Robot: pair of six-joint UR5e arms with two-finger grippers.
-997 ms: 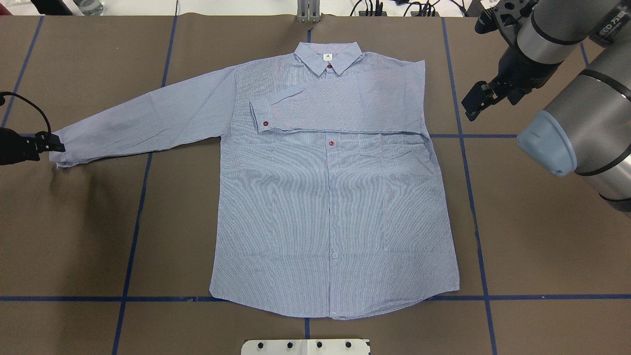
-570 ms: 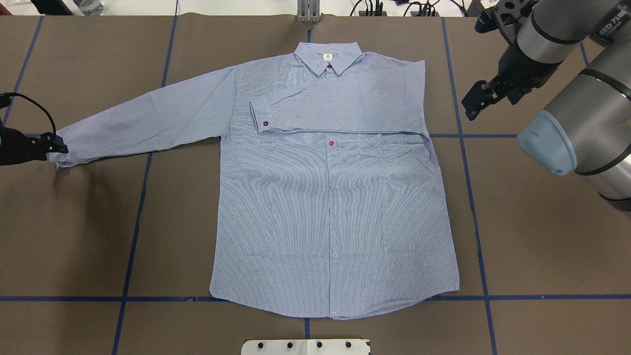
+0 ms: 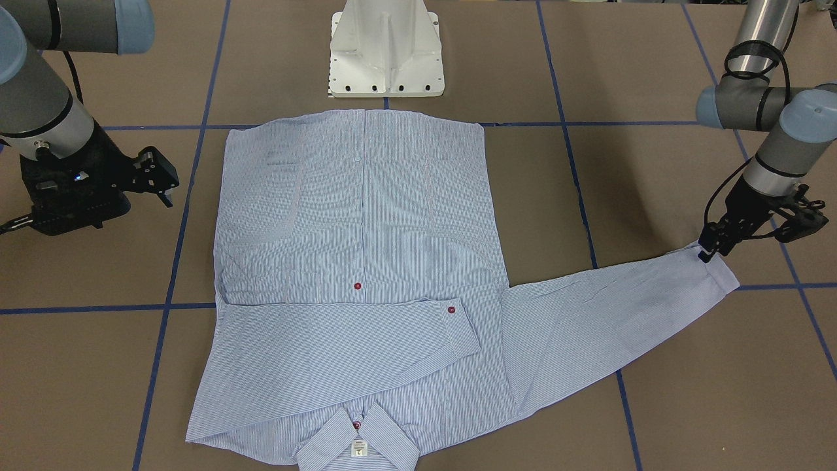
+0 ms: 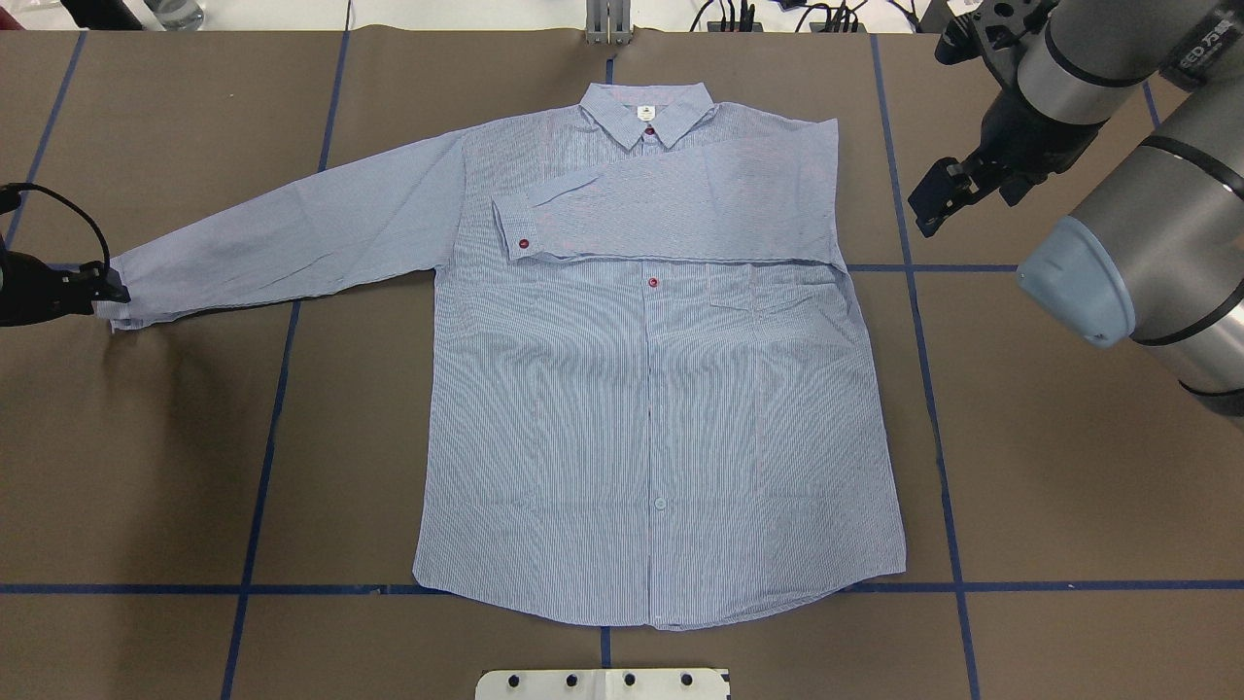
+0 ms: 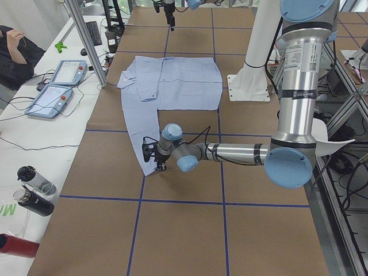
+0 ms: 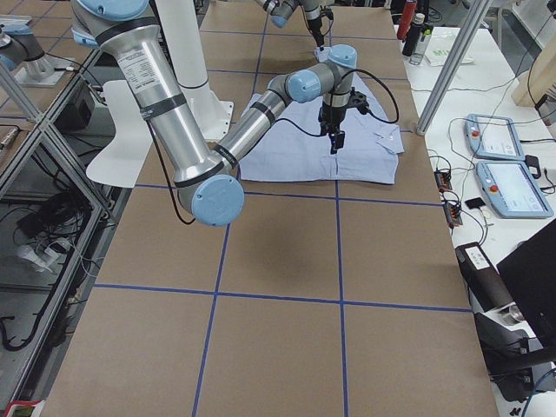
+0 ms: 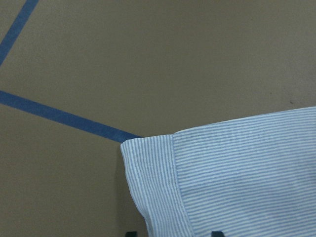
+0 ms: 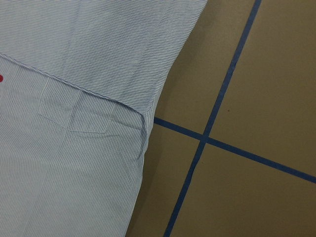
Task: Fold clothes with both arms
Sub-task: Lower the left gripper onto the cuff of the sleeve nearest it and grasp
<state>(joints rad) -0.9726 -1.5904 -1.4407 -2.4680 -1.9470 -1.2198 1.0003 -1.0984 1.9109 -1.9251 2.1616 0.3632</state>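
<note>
- Shirt (image 4: pixel 651 389) lies flat and front up in the middle of the surface (image 4: pixel 1020 467), collar on the side away from the robot.
- Right sleeve (image 4: pixel 671 209) is already folded across the chest. Left sleeve (image 4: pixel 292 233) is stretched out to the side.
- Over the last second the left gripper (image 4: pixel 109 290) has crept slightly down onto the cuff (image 7: pixel 158 187). The shirt hasn't shifted and the right gripper (image 3: pixel 163 178) barely moved.
- I read this as setting up a grasp for the second sleeve fold, with the lift not begun.
- Left jaws are parted, one on each side of the cuff edge, and look not yet pinched.
- Right jaws are apart and empty, hanging over bare surface just off the folded shoulder.
- Only the left wrist view shows the two dark tips (image 7: pixel 215 234) straddling the cuff. Overhead shows just a black shape at the frame edge.
- Right wrist view shows the pocket (image 8: pixel 84 121) and the fold corner, but no jaws.
</note>
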